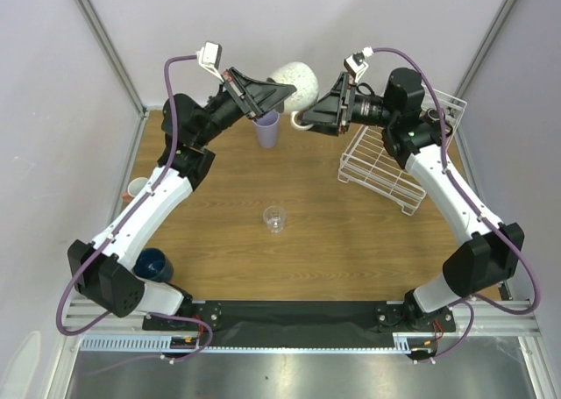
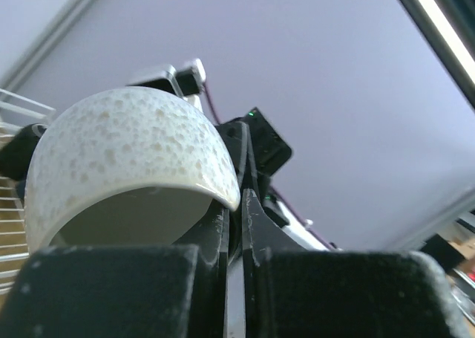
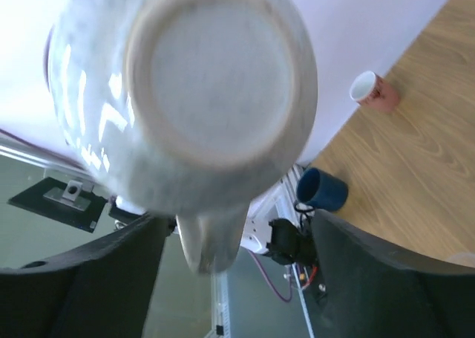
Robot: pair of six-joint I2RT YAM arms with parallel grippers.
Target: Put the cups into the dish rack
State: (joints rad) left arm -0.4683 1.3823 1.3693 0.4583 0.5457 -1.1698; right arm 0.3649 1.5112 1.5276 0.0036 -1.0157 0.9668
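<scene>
My left gripper (image 1: 285, 89) is shut on the rim of a cream speckled mug (image 1: 296, 81) and holds it in the air at the table's far middle. In the left wrist view (image 2: 239, 195) the mug's wall (image 2: 126, 137) is pinched between the jaws. My right gripper (image 1: 311, 117) is open, its jaws on either side of the mug's handle (image 3: 211, 241); the right wrist view shows the mug's base (image 3: 215, 70). A lavender tumbler (image 1: 267, 130) stands below. The white wire dish rack (image 1: 394, 158) sits at the right, under the right arm.
A clear glass (image 1: 275, 218) stands mid-table. A terracotta cup (image 1: 137, 188) is at the left edge and a navy cup (image 1: 154, 263) lies near the left arm's base; both also show in the right wrist view, terracotta (image 3: 375, 91) and navy (image 3: 323, 189).
</scene>
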